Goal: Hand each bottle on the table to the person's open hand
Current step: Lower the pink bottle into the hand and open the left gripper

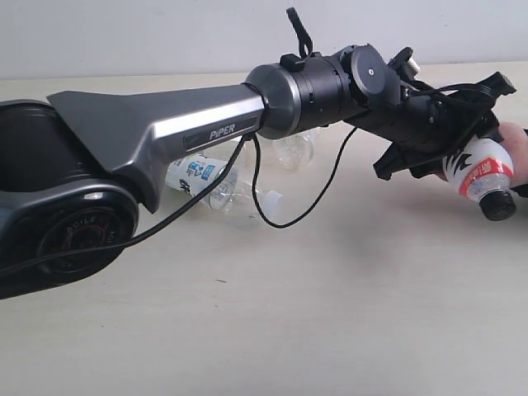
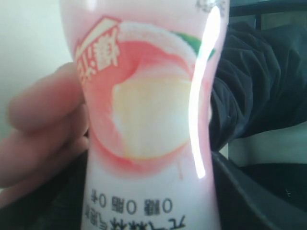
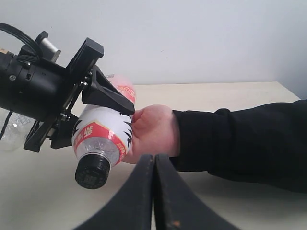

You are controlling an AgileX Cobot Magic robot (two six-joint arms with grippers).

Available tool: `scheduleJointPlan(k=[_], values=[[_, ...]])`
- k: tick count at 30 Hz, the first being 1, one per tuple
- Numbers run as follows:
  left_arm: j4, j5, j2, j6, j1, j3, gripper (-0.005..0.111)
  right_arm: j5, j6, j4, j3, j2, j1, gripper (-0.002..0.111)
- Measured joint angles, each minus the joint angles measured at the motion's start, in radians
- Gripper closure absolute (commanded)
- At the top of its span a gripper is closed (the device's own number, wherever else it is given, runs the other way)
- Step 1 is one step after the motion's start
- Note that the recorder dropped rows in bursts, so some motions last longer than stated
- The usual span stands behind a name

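The pink-and-red bottle (image 3: 100,136) rests tilted against the person's open hand (image 3: 154,128), held off the tabletop (image 1: 330,313). The left tool (image 1: 450,158) is clamped on it. The right tool (image 3: 154,158) has its fingers pressed together. A white-and-blue bottle (image 1: 206,175) lies on the tabletop.

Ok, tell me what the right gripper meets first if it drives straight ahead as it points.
Most likely the person's open hand, beside the pink-labelled bottle; the right gripper, fingers shut, points at it. Depth is unclear, so it might pass over.
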Motion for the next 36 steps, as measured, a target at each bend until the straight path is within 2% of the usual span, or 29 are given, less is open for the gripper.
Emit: scheduleJointPlan(k=[6,8,10,14,23,28,36], values=[[-0.018,0.002,0.002,0.030,0.002,0.000,0.105,0.000,0.000,0.000,0.000,0.000,0.000,0.108],[-0.030,0.004,0.002,0.031,0.002,0.000,0.087,0.000,0.000,0.000,0.000,0.000,0.000,0.108],[-0.041,0.004,0.002,0.031,0.002,0.000,0.063,0.000,0.000,0.000,0.000,0.000,0.000,0.108],[-0.053,0.004,0.002,0.031,0.002,0.000,0.040,0.000,0.000,0.000,0.000,0.000,0.000,0.108],[-0.060,0.000,0.002,0.049,0.002,0.000,0.039,0.000,0.000,0.000,0.000,0.000,0.000,0.108],[-0.060,0.000,0.002,0.073,0.002,0.000,0.022,0.000,0.000,0.000,0.000,0.000,0.000,0.108],[-0.067,-0.005,0.002,0.079,0.002,0.000,0.022,0.000,0.000,0.000,0.000,0.000,0.000,0.108]])
